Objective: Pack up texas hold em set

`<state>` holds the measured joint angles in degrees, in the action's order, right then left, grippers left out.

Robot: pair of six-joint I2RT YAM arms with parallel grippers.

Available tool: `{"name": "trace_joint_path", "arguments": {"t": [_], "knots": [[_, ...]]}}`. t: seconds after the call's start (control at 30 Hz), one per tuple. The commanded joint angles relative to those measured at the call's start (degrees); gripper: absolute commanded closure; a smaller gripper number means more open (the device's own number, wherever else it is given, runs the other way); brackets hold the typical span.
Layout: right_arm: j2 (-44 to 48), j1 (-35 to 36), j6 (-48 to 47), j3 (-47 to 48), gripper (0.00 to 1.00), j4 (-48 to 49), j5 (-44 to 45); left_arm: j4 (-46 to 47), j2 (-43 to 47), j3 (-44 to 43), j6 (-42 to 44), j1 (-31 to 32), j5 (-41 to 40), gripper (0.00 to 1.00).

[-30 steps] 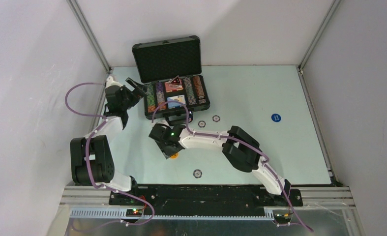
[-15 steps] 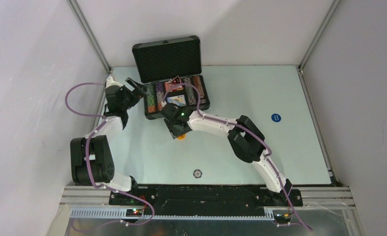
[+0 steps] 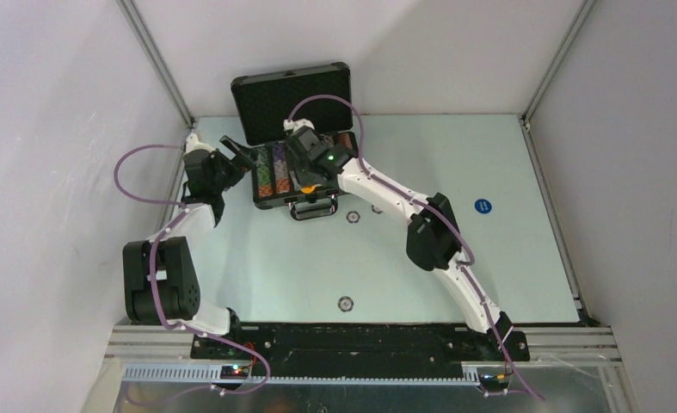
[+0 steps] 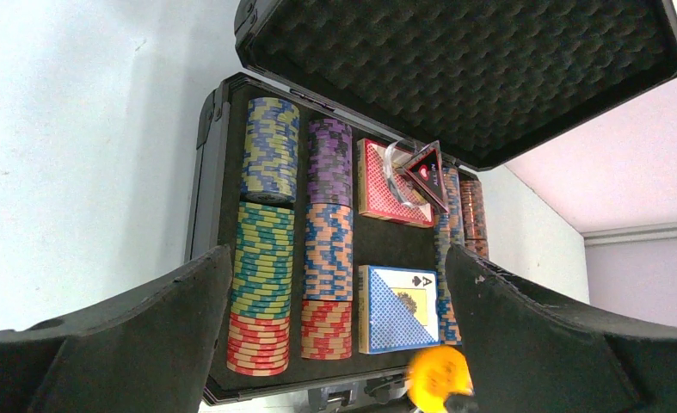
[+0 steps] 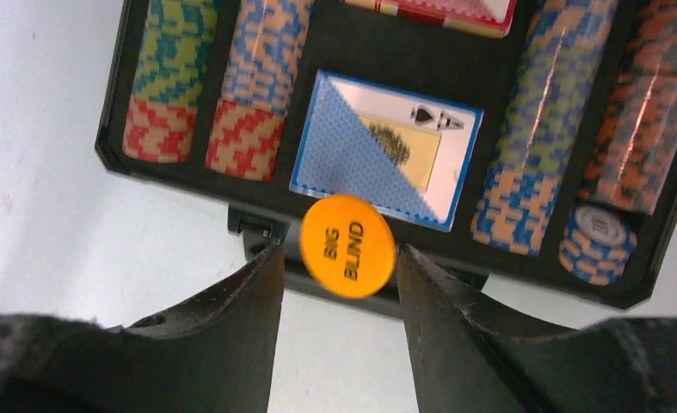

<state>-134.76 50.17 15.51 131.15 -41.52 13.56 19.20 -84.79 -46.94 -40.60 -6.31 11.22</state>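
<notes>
Pale desk (image 3: 507,258) carries the open black case (image 3: 293,103) at its far side. Right end effector (image 5: 339,255) pinches the orange button (image 5: 348,246) edgewise over the case's near rim, with the blue card deck (image 5: 386,159) just beyond. Left end effector (image 4: 336,262) is spread wide and empty, left of the case.

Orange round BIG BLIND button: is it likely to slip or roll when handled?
The orange round plastic BIG BLIND button looks flat, rigid and light. The right gripper pinches only its smooth rim, so it may slip. Dropped on edge, it could roll.
</notes>
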Motion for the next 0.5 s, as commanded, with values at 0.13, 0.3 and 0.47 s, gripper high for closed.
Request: {"name": "trace_joint_path", "arguments": {"t": [0.13, 0.3, 0.47], "knots": [[-6.8, -4.4, -3.2, 7.9, 0.45, 6.3, -2.1, 3.0, 0.5, 0.1, -0.7, -0.4, 1.2, 0.02], [-7.0, -6.2, -2.7, 7.7, 0.44, 8.4, -3.6, 3.1, 0.3, 0.1, -0.8, -0.5, 1.3, 0.02], [-1.9, -5.9, -4.3, 0.0, 0.36, 13.0, -2.0, 3.2, 0.3, 0.1, -0.8, -0.4, 1.4, 0.02]]}}
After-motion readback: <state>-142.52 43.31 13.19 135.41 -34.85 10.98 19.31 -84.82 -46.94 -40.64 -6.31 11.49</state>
